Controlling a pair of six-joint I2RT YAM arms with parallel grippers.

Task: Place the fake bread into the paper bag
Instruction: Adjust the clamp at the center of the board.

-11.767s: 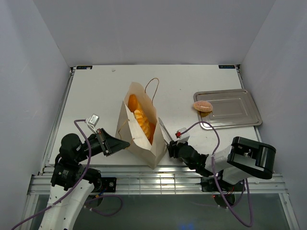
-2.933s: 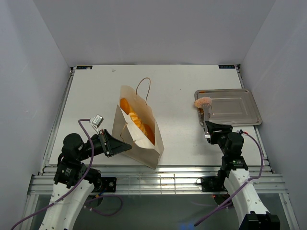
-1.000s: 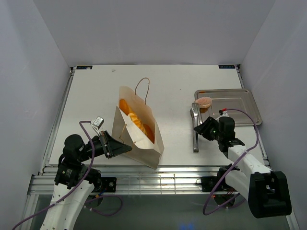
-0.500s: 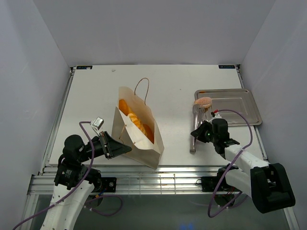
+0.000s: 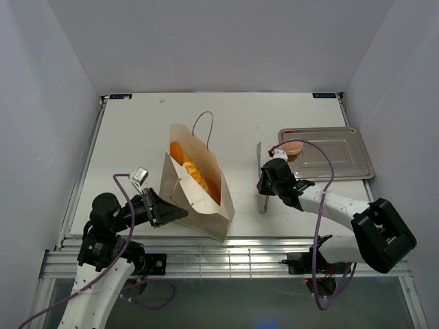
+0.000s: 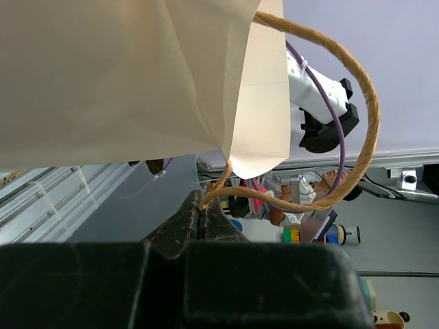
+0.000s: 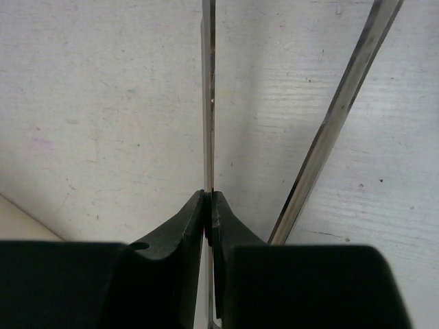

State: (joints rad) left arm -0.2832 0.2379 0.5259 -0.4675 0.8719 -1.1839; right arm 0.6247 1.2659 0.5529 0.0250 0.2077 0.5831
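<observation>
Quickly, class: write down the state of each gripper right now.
Left gripper: closed, pinching the bag handle.
Right gripper: closed on one arm of the tongs.

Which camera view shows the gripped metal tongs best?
The right wrist view: both blades of the metal tongs close up, one pinched in the shut right end effector. The top view shows them small, between paper bag and tray. The left wrist view shows none.
</observation>
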